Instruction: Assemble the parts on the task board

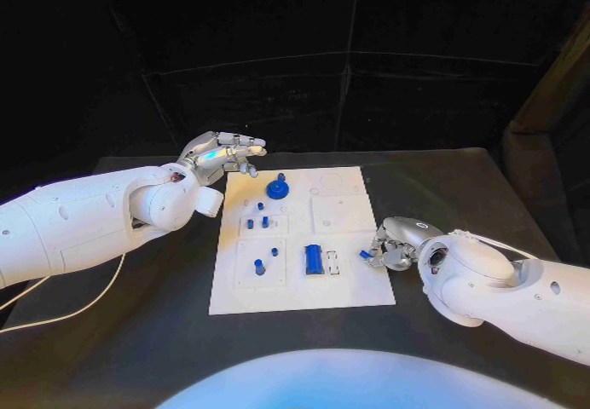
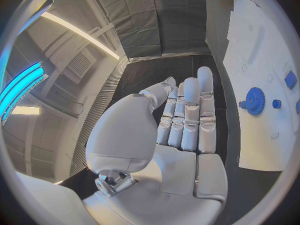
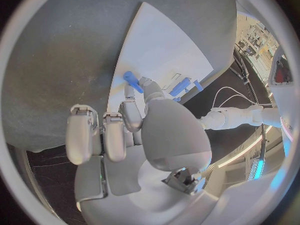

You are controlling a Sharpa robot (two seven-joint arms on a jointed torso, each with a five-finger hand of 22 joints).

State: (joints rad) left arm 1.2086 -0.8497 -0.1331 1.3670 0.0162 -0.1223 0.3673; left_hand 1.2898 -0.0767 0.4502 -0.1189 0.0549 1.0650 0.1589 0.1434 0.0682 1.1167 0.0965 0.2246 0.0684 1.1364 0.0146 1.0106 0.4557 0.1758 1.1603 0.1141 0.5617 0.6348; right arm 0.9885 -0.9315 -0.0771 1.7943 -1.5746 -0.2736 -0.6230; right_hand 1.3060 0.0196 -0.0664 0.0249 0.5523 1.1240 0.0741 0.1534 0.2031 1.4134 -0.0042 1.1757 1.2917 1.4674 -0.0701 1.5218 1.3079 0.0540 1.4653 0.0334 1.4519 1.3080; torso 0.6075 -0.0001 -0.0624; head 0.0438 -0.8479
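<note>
1. My black table [image 1: 467, 183] stands before a dark curtain wall [image 1: 344, 77] hung in panels.
2. Past my left wrist, a pale ceiling [image 2: 69, 60] carries a long light strip [image 2: 78, 32] and a vent [image 2: 79, 63].

The gear [image 1: 279, 187] sits on the board [image 1: 350, 294] near its far edge; the pegs [image 1: 256, 223] stand nearer (toward the robot), left of the bar [image 1: 314, 258].
</note>
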